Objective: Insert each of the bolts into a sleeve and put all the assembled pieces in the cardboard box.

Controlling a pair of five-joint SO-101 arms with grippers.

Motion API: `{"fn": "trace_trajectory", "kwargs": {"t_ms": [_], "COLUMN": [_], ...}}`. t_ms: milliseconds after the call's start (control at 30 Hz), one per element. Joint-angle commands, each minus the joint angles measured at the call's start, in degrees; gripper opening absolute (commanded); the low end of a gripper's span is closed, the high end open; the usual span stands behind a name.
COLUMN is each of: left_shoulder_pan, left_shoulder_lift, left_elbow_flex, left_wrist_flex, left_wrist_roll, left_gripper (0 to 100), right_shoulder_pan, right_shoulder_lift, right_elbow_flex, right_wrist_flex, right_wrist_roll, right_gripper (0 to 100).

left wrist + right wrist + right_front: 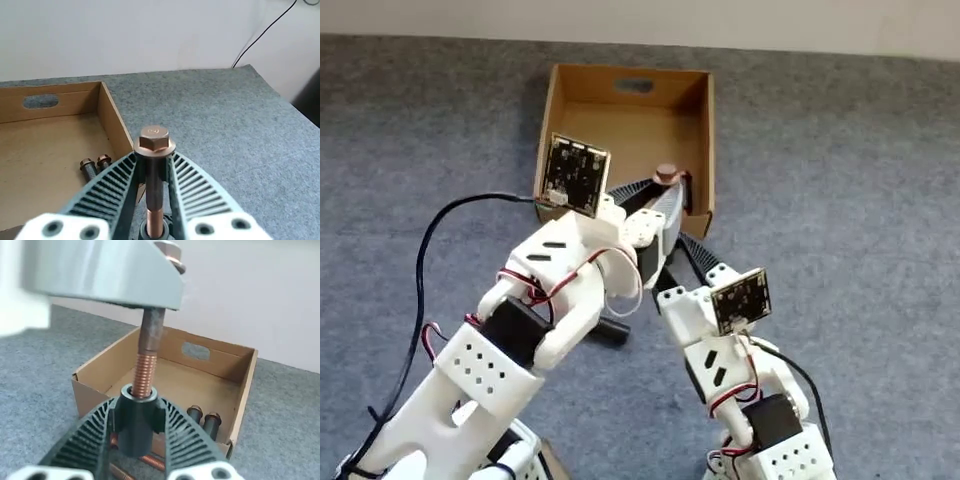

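My left gripper point(154, 161) is shut on a copper bolt point(154, 142), head up, held upright just outside the cardboard box point(107, 112). The bolt's threaded end point(144, 376) sits in the mouth of a black sleeve point(135, 422), on which my right gripper point(136, 407) is shut. From above, the bolt head point(667, 174) shows at the box's near right corner, in the left gripper point(667, 188), with the right gripper point(675, 258) just below it. Two assembled pieces point(202, 419) lie in the box point(245, 390).
A dark sleeve point(610, 331) lies on the grey carpet between the two arms. Loose copper bolts point(150, 461) lie on the carpet under the right gripper. The box point(552, 120) stands at the far middle, with open carpet on either side.
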Motion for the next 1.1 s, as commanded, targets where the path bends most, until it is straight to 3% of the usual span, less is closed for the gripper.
{"fn": "trace_trajectory", "kwargs": {"t_ms": [0, 167, 300, 400, 533, 1067], "left_shoulder_pan": [-0.48, -0.40, -0.22, 1.89, 4.26, 2.95], "left_shoulder_lift": [-1.01, -1.10, -1.10, -1.10, -1.10, -0.48], "left_elbow_flex": [-0.31, -0.31, -1.54, -3.30, -3.65, -3.56], "left_wrist_flex": [-2.20, -2.11, 0.18, 3.69, 5.45, 5.27], "left_wrist_roll": [0.35, 0.35, 0.35, 0.35, 0.26, 0.26], "left_gripper": [1, 1, 1, 1, 1, 1], "right_shoulder_pan": [-0.40, -0.04, 5.41, 8.48, 8.75, 8.66], "right_shoulder_lift": [-0.66, -0.75, -0.75, -0.75, -0.75, -0.75], "right_elbow_flex": [-0.66, -0.75, -1.27, -1.27, -1.27, -1.27], "right_wrist_flex": [-0.04, -0.04, -0.04, -0.04, -0.04, 0.22], "right_wrist_roll": [0.79, 0.53, 0.00, -5.01, -5.89, -5.80], "right_gripper": [0.5, 0.5, 0.5, 0.5, 0.5, 0.5]}}
